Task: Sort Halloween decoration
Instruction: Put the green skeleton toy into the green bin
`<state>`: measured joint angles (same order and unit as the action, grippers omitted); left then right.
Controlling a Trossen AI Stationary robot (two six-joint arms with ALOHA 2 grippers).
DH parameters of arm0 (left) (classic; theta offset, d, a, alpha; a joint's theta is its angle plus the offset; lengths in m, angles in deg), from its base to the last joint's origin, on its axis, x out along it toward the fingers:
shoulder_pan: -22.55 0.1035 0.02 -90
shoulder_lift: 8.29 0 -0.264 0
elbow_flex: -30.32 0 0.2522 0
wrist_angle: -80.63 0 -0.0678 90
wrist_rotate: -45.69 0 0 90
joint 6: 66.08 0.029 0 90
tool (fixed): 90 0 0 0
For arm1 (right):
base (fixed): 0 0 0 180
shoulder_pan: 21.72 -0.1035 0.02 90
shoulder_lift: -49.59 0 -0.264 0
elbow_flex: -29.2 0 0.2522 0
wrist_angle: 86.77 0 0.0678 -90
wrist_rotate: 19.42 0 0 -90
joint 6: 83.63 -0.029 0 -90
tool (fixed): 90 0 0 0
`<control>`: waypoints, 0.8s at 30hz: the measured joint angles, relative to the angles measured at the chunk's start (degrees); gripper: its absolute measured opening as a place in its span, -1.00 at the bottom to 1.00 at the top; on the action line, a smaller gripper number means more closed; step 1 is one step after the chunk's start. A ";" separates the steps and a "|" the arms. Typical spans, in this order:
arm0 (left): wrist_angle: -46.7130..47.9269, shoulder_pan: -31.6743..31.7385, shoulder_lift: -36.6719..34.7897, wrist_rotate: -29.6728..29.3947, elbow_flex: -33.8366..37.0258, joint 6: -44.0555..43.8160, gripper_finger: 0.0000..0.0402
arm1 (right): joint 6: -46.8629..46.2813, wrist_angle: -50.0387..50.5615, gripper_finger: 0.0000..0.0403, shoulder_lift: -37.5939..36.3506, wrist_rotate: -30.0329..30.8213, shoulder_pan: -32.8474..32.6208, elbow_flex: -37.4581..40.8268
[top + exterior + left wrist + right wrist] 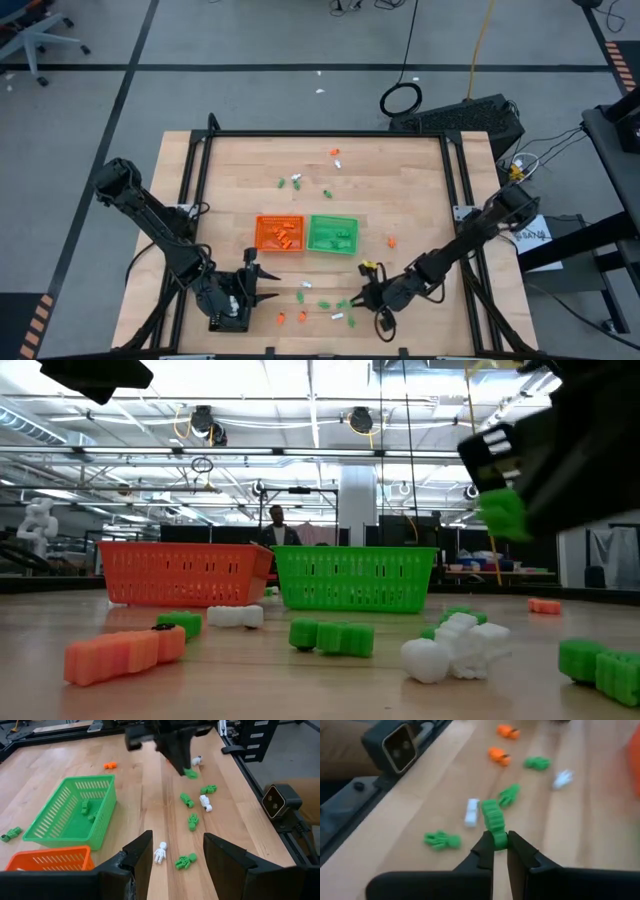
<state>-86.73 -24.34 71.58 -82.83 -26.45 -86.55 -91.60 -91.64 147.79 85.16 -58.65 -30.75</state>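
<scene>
Right jaws (500,851) pinch a green trinket (493,822) above the table (570,845).

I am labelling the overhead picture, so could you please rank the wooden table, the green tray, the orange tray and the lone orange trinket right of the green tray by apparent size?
1. Wooden table.
2. Green tray and orange tray: alike, no ranking.
3. Orange trinket.

Tiny orange, green, white trinkets (297,180) scattered; one green trinket (494,822) pinched.
</scene>
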 joint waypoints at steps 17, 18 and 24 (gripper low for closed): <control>0.11 2.55 0.00 0.04 0.00 6.65 -0.14 | 28.35 6.24 -0.98 -14.28 27.67 -1.89 -0.05; 0.10 2.91 0.00 0.04 0.00 7.54 -0.14 | 31.01 5.91 -0.98 -14.32 29.36 -1.87 -0.05; 0.11 5.37 0.00 0.06 0.00 11.54 -0.14 | 43.93 5.15 -0.98 -14.32 36.71 -1.82 -0.05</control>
<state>-86.63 -18.97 71.58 -82.76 -26.45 -75.01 -47.67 -86.49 133.47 121.87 -60.46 -30.80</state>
